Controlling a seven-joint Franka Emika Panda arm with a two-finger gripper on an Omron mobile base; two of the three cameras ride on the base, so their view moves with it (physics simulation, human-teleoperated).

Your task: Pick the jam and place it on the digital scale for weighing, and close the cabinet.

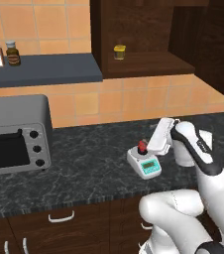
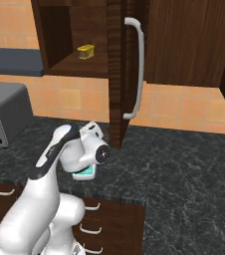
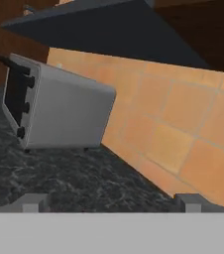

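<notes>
Nearest the base, the dark marbled stone tabletop [image 1: 84, 168] carries the small white digital scale with a teal front panel [image 1: 144, 163]. On its plate stands the small squat jam jar with a red lid [image 1: 142, 146]. The white arm's hand [image 1: 159, 137] sits just beside the jar on its right; whether its fingers are apart or together cannot be told from the left base view. In the hand view two grey fingertips [image 3: 30, 203] rise well apart at the bottom with nothing between them.

From the right base view the arm's wrist hides the jar, and only a teal corner of the scale [image 2: 86, 173] peeks out below it.

Further left on the tabletop stands the large grey toaster oven [image 1: 16, 134], well apart from the scale.

Behind, above the orange tiled wall, the tall dark brown wooden cabinet [image 2: 119, 60] hangs open, its door with the long silver bar handle [image 2: 137, 67] swung out towards the base. A small yellow jar [image 1: 119, 51] rests on its inner shelf. On the dark blue-grey wall shelf [image 1: 44, 69] stands a brown bottle with a dark cap [image 1: 12, 53].
</notes>
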